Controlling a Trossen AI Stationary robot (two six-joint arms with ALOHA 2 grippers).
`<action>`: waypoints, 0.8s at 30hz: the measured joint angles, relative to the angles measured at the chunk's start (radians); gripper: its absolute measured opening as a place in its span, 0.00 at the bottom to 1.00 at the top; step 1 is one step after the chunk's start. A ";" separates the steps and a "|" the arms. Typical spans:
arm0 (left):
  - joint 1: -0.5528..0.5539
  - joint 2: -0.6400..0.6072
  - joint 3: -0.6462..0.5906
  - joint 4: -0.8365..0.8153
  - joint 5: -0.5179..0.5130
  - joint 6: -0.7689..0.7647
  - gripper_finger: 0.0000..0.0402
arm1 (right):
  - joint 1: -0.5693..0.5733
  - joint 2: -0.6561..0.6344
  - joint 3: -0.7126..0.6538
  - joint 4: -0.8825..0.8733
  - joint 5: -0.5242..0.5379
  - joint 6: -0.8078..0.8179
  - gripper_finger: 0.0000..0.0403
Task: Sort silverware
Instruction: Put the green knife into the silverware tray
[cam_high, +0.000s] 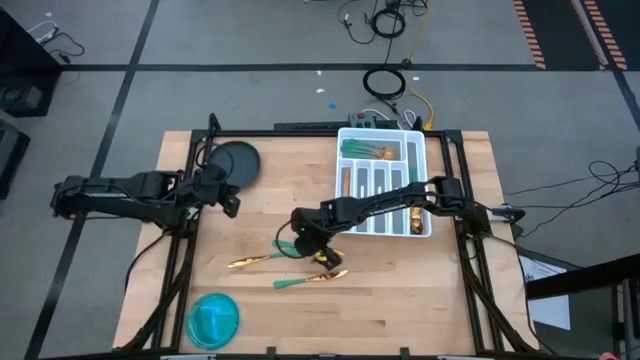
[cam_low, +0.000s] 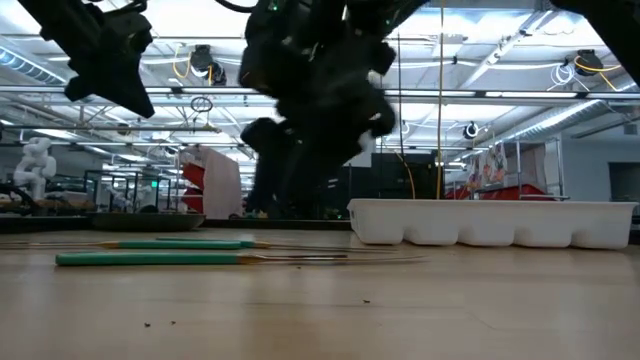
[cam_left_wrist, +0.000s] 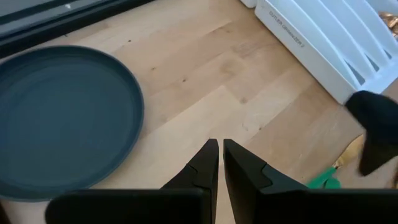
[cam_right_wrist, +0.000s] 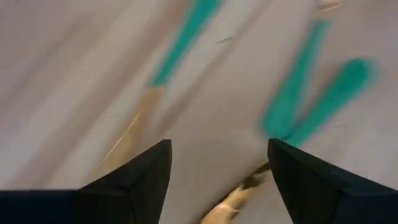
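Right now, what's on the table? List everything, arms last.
Loose teal-handled, gold-headed silverware: about three pieces, centre front of the table.
Sorted silverware: count unclear, teal and gold, in the tray.
White divided plastic tray: one, back right.
Dark round plate: one, back left.
Translucent blue round container: one, front left.
Light wooden table: one.
Left gripper: dark, jaws shut, empty, near the plate.
Right gripper: dark, jaws open, over the loose silverware.
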 joint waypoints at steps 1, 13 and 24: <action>-0.003 -0.001 -0.004 0.008 -0.009 0.000 0.08 | -0.001 0.000 -0.012 0.055 0.019 0.036 0.65; -0.010 0.005 -0.027 0.050 -0.042 -0.005 0.08 | -0.009 0.042 -0.103 0.330 0.199 0.411 0.64; -0.010 0.005 -0.027 0.051 -0.040 -0.005 0.08 | -0.009 0.040 -0.189 0.348 0.276 0.480 0.63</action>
